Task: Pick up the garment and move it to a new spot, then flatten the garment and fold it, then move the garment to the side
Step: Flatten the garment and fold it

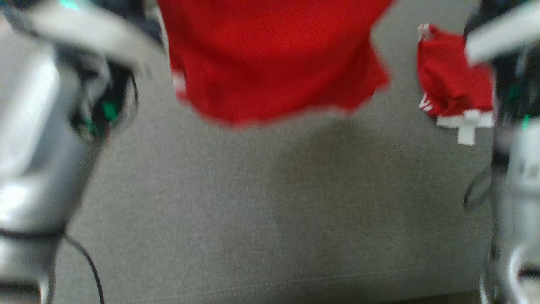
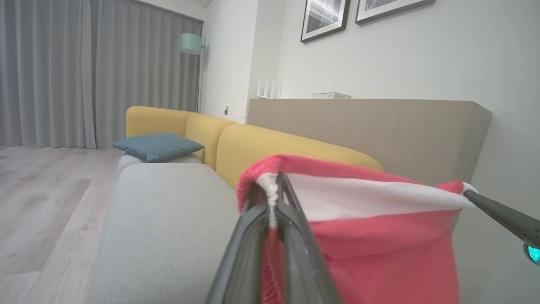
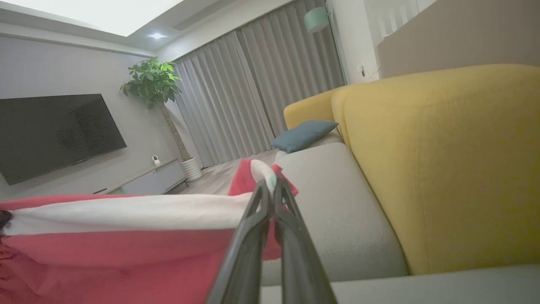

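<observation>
The left forearm and right forearm stand at the head view's sides. The left gripper and right gripper, raised and apart, each pinch the garment's white-banded edge.

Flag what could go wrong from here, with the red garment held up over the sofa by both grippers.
1. The left gripper and right gripper each pinch only a narrow bit of the white hem; pulling it tauter might slip a corner free.
2. A second red garment lies on the seat cushion near the right arm; the held garment, hanging loose, could land on it or drag it when lowered.
</observation>
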